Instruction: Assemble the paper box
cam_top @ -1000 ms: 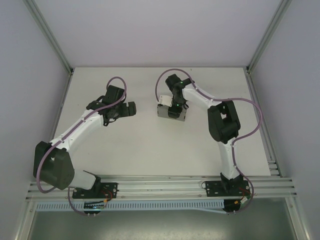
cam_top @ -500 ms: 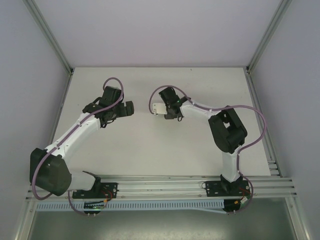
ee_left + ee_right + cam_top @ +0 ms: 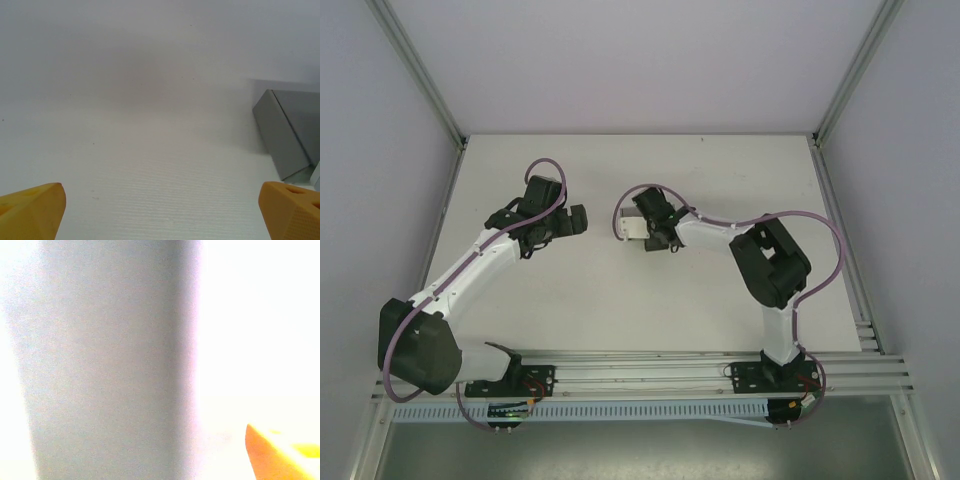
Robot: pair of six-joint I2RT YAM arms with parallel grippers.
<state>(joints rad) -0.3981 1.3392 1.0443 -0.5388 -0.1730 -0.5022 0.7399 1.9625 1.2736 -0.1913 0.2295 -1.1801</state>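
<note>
I have two pincers and there is one paper box on the white table.

My left pincer is spread wide. From its wrist I count two yellow fingertips, one at each lower corner, with bare table between them. The box lies ahead of this pincer and off towards its right fingertip, apart from it. From here it is a small grey block with one folded edge facing me and one slanted crease across its side.

My right pincer is right at the box, with the box just in front of its fingers. From the right wrist, one flat grey face of the box stands very close and blurred, ahead and to the left. I count one yellow fingertip at the lower right, with a bright gap between it and the grey face. This pincer is spread, not pinching.

From above, the box sits between my two pincers, much nearer the right one.
</note>
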